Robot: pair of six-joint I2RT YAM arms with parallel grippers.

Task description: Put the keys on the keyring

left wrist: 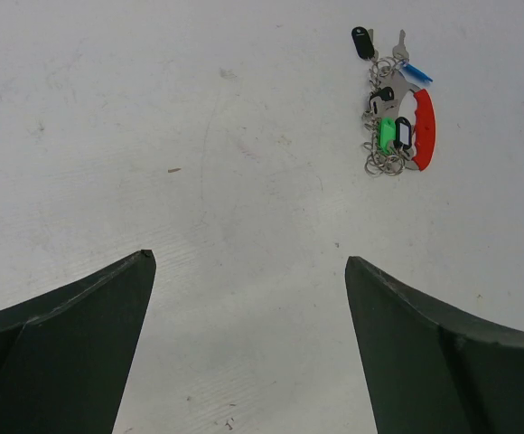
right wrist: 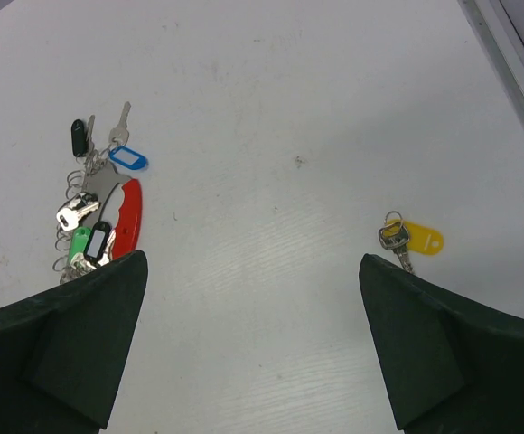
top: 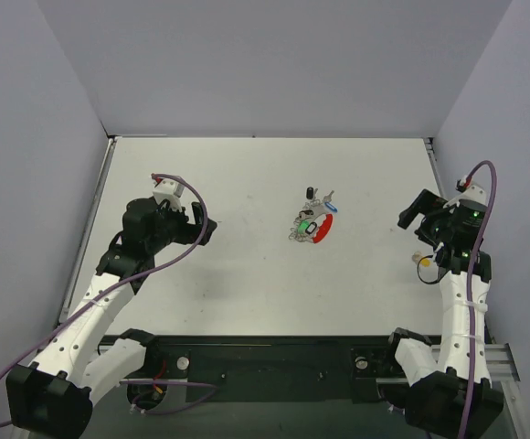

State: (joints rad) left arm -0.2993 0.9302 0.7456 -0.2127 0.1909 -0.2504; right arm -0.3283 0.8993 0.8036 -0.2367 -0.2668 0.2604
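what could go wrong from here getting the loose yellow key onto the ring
The yellow-tagged key lies flat on the table, so the open right gripper may slip off it or pinch only its tag. The keyring lies bunched with the other keys, so the left gripper may drag the whole bunch.

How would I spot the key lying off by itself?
Look at the white table, toward its right edge beside the right arm. There lies one key alone with a yellow tag; the other keys cluster mid-table by a red keyring.
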